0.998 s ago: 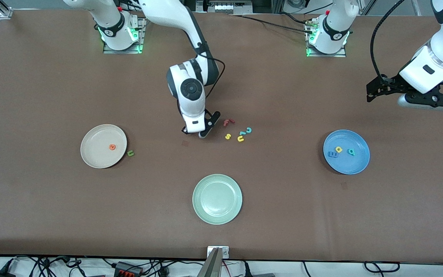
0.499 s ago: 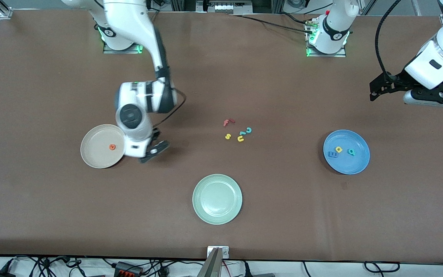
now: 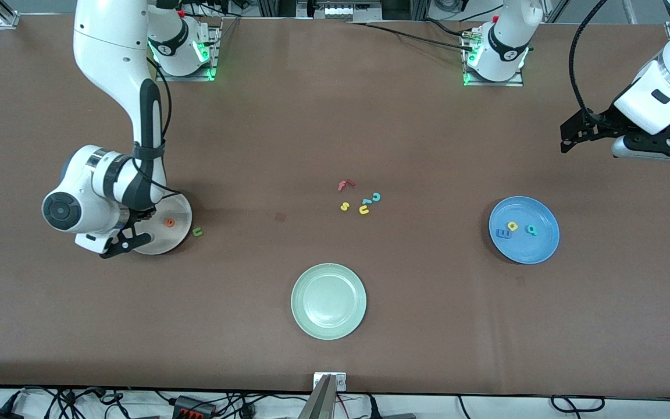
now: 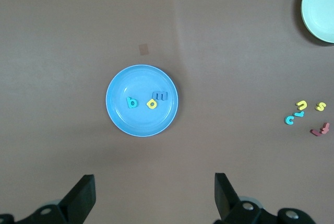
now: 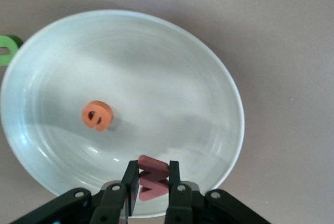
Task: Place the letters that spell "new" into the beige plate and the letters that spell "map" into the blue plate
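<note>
Right hand over beige plate, pinching pink-red w. Foam: light, soft, squashy; flat faces give best hold. Left hand spread, waiting above blue plate.

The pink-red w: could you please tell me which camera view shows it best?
The right wrist view: the pink-red w sits pinched in the right gripper, over the beige plate. In the front view the right arm hides it; the left wrist view does not take it in.

Bright even light, soft shadows, sharp
</note>
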### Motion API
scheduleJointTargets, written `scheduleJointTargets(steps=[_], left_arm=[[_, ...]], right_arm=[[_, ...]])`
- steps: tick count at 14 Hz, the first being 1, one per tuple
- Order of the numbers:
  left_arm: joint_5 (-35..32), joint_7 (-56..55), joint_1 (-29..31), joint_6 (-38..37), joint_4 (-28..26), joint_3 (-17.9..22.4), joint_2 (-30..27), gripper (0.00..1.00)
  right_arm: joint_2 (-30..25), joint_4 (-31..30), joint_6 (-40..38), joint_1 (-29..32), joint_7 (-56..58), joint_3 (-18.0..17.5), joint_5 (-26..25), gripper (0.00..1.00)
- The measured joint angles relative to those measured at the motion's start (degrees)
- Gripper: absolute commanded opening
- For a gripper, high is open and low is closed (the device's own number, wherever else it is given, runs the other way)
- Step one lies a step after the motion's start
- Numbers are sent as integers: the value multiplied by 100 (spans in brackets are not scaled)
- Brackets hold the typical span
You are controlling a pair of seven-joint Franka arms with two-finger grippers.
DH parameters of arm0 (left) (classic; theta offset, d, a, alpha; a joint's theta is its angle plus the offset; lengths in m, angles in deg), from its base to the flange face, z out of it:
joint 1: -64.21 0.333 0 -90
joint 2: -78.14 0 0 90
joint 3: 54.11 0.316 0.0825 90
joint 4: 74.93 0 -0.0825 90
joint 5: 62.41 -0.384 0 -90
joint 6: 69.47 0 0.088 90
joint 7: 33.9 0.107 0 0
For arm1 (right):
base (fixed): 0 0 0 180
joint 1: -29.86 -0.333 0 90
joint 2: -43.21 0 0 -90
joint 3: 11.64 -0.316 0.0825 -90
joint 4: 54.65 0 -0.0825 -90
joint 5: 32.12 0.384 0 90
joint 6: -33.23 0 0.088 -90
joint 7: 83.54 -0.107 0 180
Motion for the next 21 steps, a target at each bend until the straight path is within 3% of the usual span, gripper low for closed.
scheduleJointTargets(steps=[3,4,5,6,12,14,16,21], left_arm=[[0,0,3,0,1,1,1,100],[0,0,3,0,1,1,1,100],[0,0,3,0,1,1,1,100],[0,0,4,0,1,1,1,100],[0,0,2,0,1,1,3,100],[0,0,1,0,2,1,3,100],[0,0,1,0,2,1,3,100],[0,1,0,0,2,1,3,100]], right_arm=[[6,0,-10,-8,-21,-59,2,13],[7,0,-6,-17,-25,-68,4,18],[7,1,16,-22,-28,-74,8,45],[10,1,74,-21,-30,-75,10,99],[16,332,209,-84,-22,-152,56,100],[0,582,101,-130,274,-418,150,100],[8,742,109,-181,928,-702,195,100],[18,847,137,-200,3305,-868,317,100]])
